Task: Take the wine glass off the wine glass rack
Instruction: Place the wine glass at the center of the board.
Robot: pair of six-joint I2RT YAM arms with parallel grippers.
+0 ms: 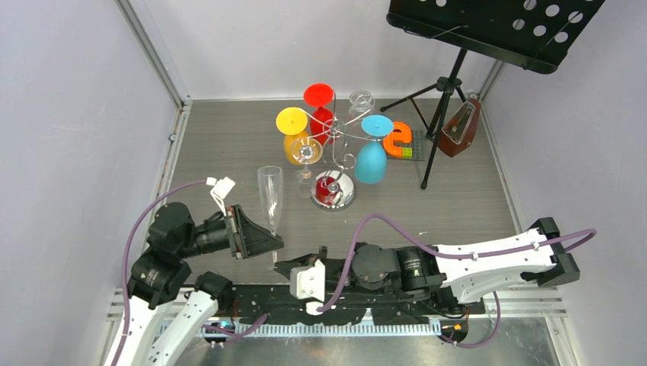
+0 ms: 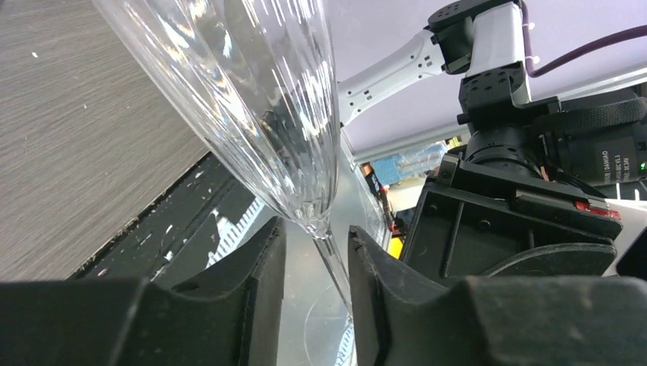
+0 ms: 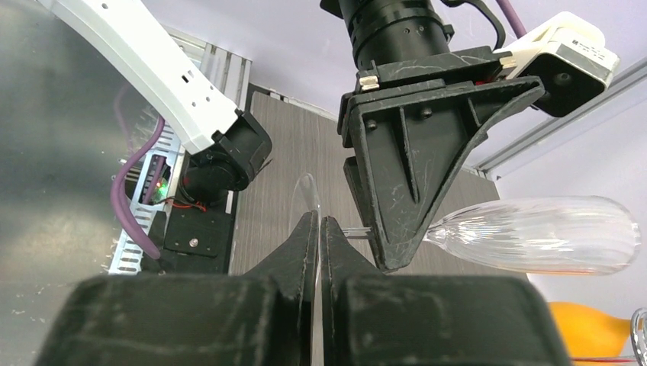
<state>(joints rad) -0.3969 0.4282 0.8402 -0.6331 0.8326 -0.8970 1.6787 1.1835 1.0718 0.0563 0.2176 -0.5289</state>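
From the top camera we see the wine glass (image 1: 270, 191), a clear flute, standing upright to the left of the wine glass rack (image 1: 345, 197) and apart from its arms, with the left end effector (image 1: 273, 242) down at its stem. On the left wrist we've got the jaws straddling that stem, a gap showing, not clamped. On the right wrist, the right end effector (image 3: 319, 221) is closed on the flute's foot.
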